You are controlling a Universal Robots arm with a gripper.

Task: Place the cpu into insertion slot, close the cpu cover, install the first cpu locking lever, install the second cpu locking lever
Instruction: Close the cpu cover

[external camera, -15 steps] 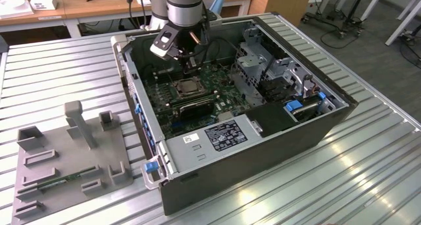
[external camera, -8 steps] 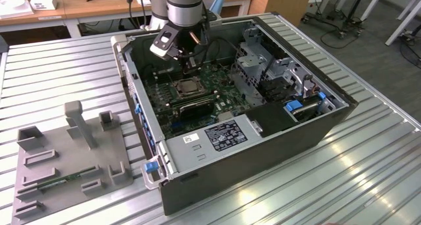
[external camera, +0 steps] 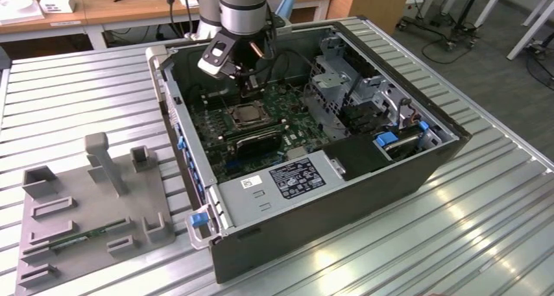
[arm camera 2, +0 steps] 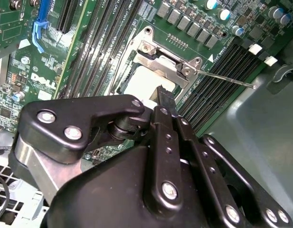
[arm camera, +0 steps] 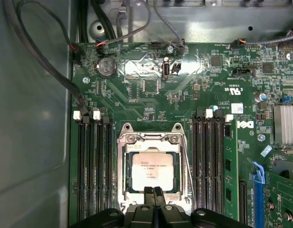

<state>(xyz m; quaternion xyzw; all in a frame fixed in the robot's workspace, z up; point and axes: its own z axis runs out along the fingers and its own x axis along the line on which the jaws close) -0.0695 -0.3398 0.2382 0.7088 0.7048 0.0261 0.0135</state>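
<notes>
One robot arm hung inside an open computer case lying on a ribbed metal table. Its gripper was closed, fingertips pressed together and holding nothing, at one edge of the cpu cover. The cover lay flat over the insertion slot on the green motherboard. The cpu sat inside, small dark print on its silvery top. A thin locking lever angled away over the memory slots. White lettering marked the board, and a printed white label marked the power supply.
</notes>
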